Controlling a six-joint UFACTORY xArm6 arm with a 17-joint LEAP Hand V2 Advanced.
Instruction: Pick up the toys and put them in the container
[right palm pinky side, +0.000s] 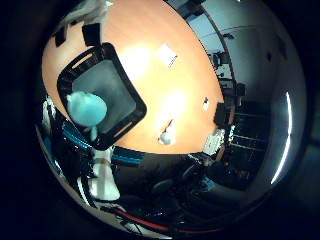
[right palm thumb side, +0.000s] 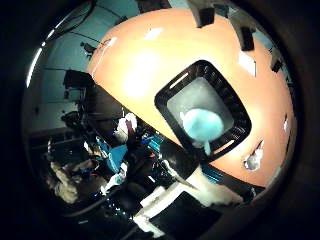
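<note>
Office or lab room. Long orange worktop (right palm pinky side: 165, 75), dark office chairs (right palm pinky side: 200, 175) along its edge. Ceiling strip light (right palm pinky side: 282, 140).

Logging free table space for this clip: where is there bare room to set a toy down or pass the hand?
The orange table is bare across the wide stretch beside the black container, out to the white card. Bare wood also separates the container from the small white toy. Crowded: the container's inside, where the pale blue toy lies.
</note>
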